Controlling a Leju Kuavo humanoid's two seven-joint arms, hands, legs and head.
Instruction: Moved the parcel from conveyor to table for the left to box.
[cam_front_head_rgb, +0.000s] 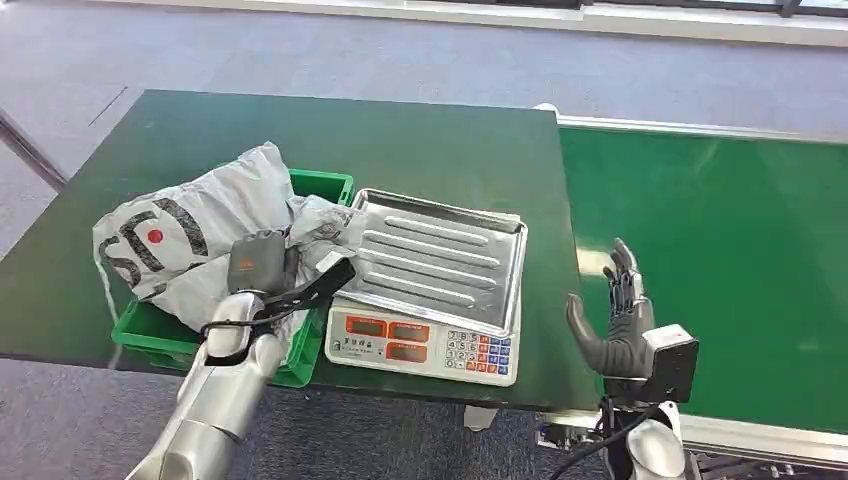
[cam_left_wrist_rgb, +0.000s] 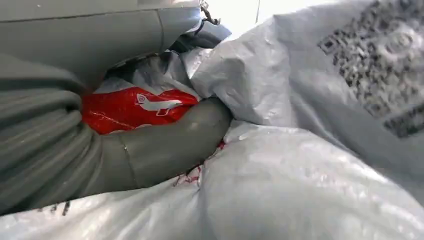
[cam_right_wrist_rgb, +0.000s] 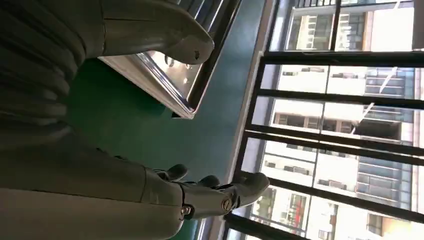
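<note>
A humanoid robot's left hand (cam_front_head_rgb: 262, 268) grips a crumpled grey plastic parcel (cam_front_head_rgb: 185, 240) that lies in and spills over a green crate (cam_front_head_rgb: 325, 186) near the front left corner of a dark green table (cam_front_head_rgb: 300, 130). The left wrist view shows the hand's grey thumb (cam_left_wrist_rgb: 170, 142) pressed into the parcel's folds, against a red printed patch (cam_left_wrist_rgb: 135, 107), with a blurred square code label (cam_left_wrist_rgb: 380, 60) on the film nearby. The parcel bears black lettering and a red dot on its left side. Just right of the crate, touching or nearly touching the bag's loose end, stands a white electronic scale (cam_front_head_rgb: 425, 350) with a ribbed steel tray (cam_front_head_rgb: 435, 258), orange display windows and a keypad facing the robot. The right hand (cam_front_head_rgb: 615, 315) hovers upright near the seam between the table's right edge and a bright green conveyor belt (cam_front_head_rgb: 720, 250), fingers (cam_right_wrist_rgb: 235, 192) spread apart and holding nothing. The right wrist view shows a corner of the steel tray and tall windows (cam_right_wrist_rgb: 340, 125) beyond.
</note>
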